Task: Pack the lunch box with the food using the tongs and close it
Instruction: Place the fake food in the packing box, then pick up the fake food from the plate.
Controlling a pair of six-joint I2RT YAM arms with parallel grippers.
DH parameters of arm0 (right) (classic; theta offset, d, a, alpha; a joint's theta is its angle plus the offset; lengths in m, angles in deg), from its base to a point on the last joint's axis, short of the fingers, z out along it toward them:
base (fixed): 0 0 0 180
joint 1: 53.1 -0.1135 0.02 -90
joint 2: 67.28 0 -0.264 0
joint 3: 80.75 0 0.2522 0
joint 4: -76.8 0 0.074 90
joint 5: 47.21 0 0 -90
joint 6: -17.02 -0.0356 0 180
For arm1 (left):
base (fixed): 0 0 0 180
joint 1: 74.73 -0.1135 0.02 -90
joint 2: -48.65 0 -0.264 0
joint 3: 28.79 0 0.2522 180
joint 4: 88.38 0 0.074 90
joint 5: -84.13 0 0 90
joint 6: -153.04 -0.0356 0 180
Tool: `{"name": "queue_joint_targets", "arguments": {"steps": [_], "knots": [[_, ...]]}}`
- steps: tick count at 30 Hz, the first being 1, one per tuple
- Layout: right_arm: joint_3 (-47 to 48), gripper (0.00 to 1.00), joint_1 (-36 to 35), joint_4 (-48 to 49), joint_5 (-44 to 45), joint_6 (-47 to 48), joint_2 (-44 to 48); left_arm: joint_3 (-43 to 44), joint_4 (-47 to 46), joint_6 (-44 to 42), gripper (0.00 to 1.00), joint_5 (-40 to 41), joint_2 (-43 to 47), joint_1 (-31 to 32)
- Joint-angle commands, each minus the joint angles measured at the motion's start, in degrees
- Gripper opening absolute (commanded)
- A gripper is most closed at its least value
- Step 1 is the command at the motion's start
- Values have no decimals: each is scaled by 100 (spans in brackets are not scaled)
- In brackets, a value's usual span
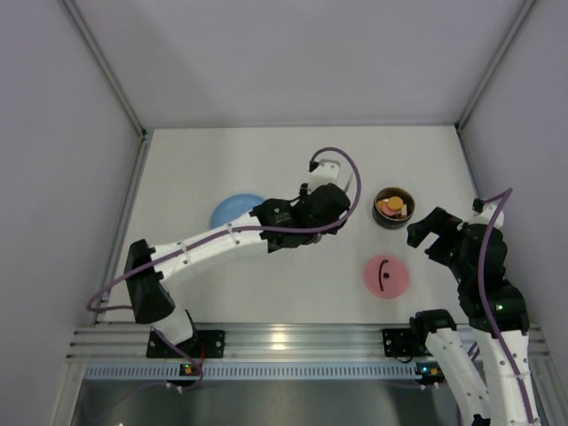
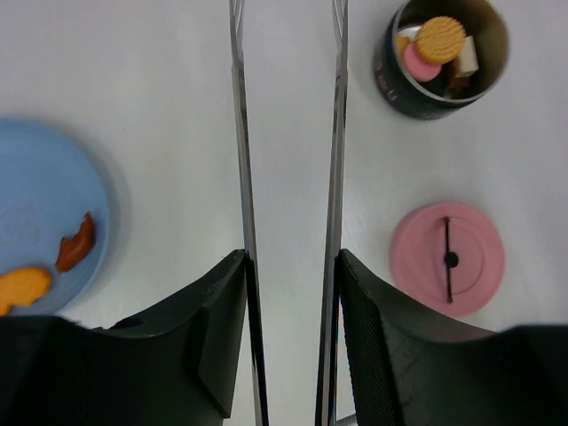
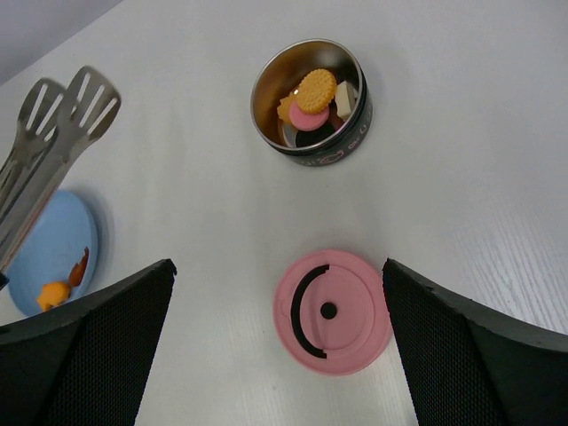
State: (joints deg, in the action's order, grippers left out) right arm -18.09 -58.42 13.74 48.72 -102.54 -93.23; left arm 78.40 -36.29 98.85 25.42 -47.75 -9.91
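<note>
My left gripper (image 2: 290, 266) is clamped on the tongs (image 2: 241, 177), one finger pressed against the outside of each slim arm. The arms stand apart and the slotted tips carry nothing. In the top view they hang just left of the lunch box (image 3: 328, 155). My right gripper (image 3: 277, 264) is spread wide and holds nothing, on the near side of the lunch box.

The tongs look like springy polished steel, stiff along their length and slick. I judge my hold partway along the arms is the right place: a squeeze there should close the tips, though the smooth metal could twist between my fingers.

The lunch box stands upright with its mouth uncovered. Inside it are a round golden biscuit (image 3: 316, 89), a pink disc (image 3: 306, 117) under it, a pale piece (image 3: 346, 98) and something dark lower down. It looks light, so a nudge from the tips might slide it.

Left of the lunch box, well apart, the light-blue plate (image 2: 35, 204) holds an orange piece (image 2: 22, 288) and a reddish-brown strip (image 2: 75, 244). Both look small and light, and likely to slip from smooth tips.

The pink lid (image 3: 355, 328) lies flat on the table just on the near side of the lunch box. It looks thin and light, and I would take it by the rim.
</note>
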Motion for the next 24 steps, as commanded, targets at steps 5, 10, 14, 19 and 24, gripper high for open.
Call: {"name": "queue_joint_targets", "arguments": {"steps": [5, 10, 14, 19, 24], "knots": [[-21, 99, 84, 307, -136, 56, -138, -1745, 1229, 1331, 48, 844, 1974, -31], [-135, 99, 84, 430, -154, 47, -182, -2618, 1581, 1806, 48, 668, 2923, -31], [-162, 100, 84, 465, -163, 29, -199, -3005, 2055, 2184, 48, 703, 3180, -31], [-206, 99, 84, 456, -163, 29, -155, -3611, 1986, 2430, 48, 615, 3303, -31], [-259, 100, 84, 456, -145, 21, -129, -3884, 1863, 2475, 49, 580, 3347, -31]]}}
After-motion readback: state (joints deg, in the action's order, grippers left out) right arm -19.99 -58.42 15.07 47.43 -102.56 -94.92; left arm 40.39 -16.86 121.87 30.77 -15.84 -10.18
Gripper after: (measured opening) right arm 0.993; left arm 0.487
